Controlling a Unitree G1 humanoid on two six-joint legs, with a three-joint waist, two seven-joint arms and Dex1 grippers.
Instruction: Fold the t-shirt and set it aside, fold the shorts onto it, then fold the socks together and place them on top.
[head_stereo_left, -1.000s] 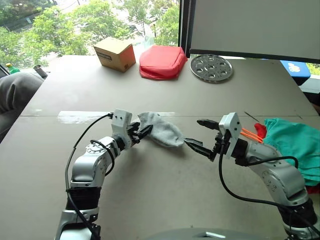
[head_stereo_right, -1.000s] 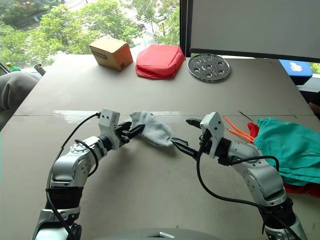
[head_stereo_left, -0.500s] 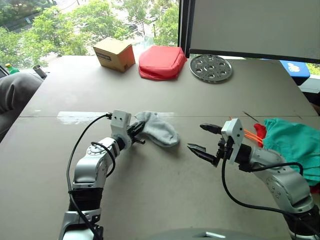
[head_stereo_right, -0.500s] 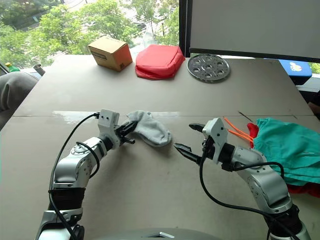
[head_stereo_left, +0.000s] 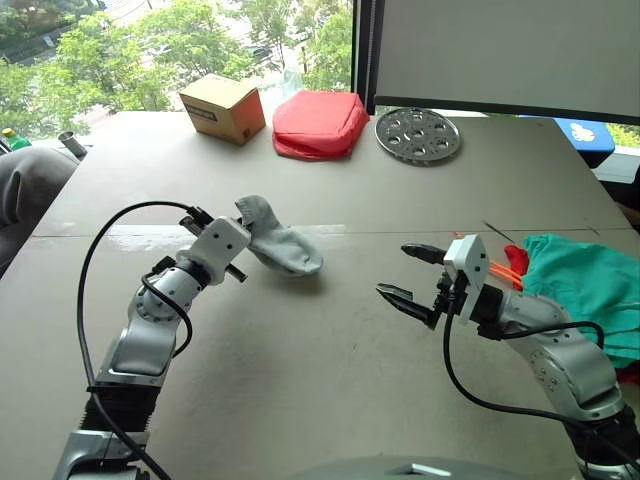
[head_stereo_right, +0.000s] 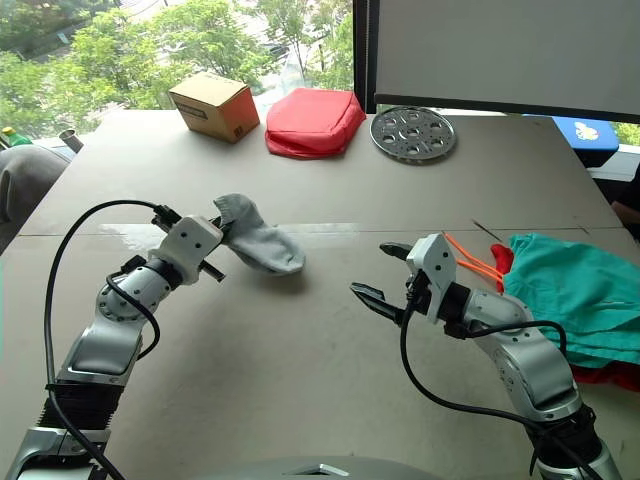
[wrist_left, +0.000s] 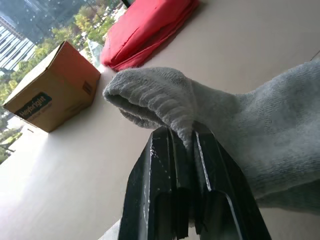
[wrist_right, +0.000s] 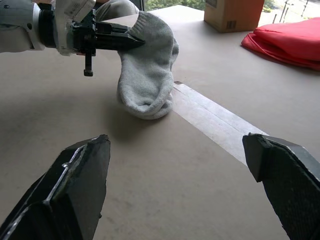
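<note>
1. On the grey table (head_stereo_left: 330, 380) we count 1 bundle of grey socks (head_stereo_left: 280, 243); we cannot tell from these views whether it is 1 sock or 2 layered together.
2. We see our left gripper (wrist_left: 182, 137) clamped on the ribbed cuff of the socks, the 2 black fingers pressed together with the knit pinched between them. The cuff end is lifted off the surface, while the toe end droops to the table beside a glossy strip of tape (wrist_right: 220, 125).
3. We see our right gripper (head_stereo_left: 410, 274) spread wide and holding nothing, hovering low over the table well apart from the socks, its 2 fingers (wrist_right: 82, 180) far from each other.
4. We count 1 pair of teal shorts (head_stereo_left: 590, 290), heaped at the table's right edge just behind our right arm, with an orange drawstring (head_stereo_left: 500, 268) poking out toward the gripper.
5. A sliver of red cloth, the t-shirt (head_stereo_right: 600, 376), shows under the shorts, mostly hidden.
6. Along the far edge we count 1 cardboard box (head_stereo_left: 226, 108), 1 red padded pouch (head_stereo_left: 318, 124) and 1 round metal disc (head_stereo_left: 418, 134) pierced with holes, set side by side.
7. The box carries a dark label (wrist_left: 31, 104); its writing is too blurred for us to read with confidence.
</note>
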